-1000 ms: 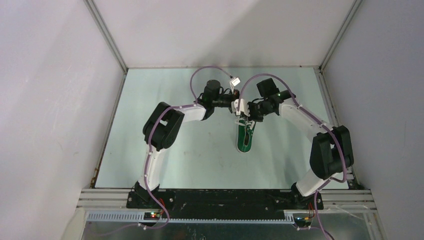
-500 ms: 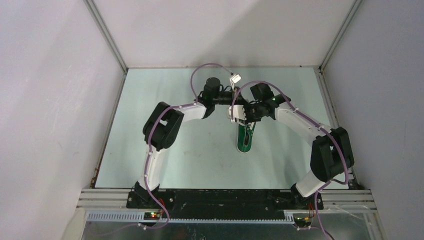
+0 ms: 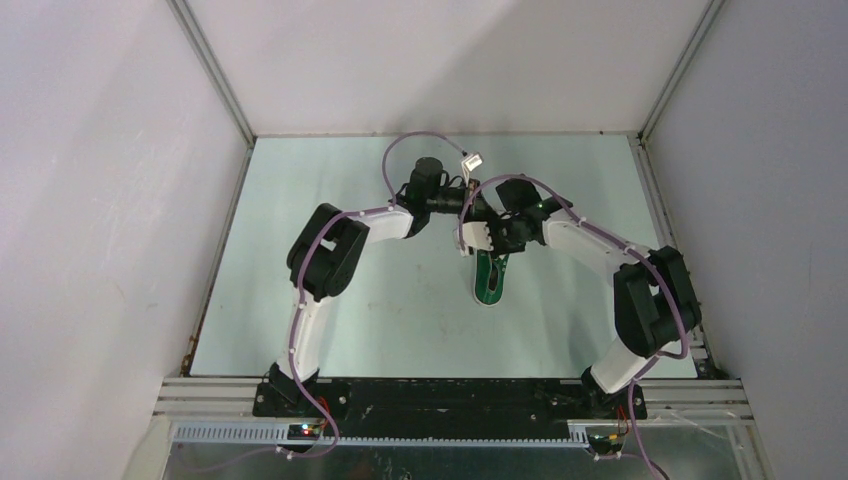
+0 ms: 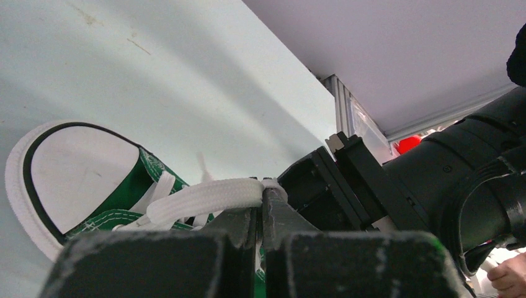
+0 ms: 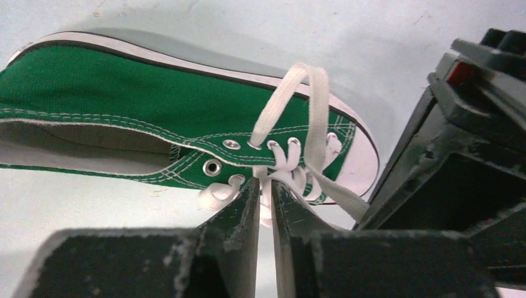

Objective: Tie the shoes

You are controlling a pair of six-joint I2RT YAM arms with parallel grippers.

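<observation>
Light, the green sneaker [image 5: 124, 105] likely slides easily; its limp white laces [image 5: 317, 124] seem best pinched near the eyelets [image 5: 231, 144], where left jaws clamp a strand and right jaws are opening.

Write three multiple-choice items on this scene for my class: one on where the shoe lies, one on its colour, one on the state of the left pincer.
1. Where is the sneaker?
A. near the middle of the table, between the two arms
B. against the left wall
C. on the rail at the arms' bases

2. What colour is its canvas?
A. red
B. green
C. blue

3. What is the left pincer doing?
A. standing wide open, holding nothing
B. shut on a white lace
C. pressing down on the toe cap

Key: 1 A, since the top view shows it mid-table between the arms; 2 B, since both wrist views show green canvas; 3 B, since the left wrist view shows the lace clamped in it.
</observation>
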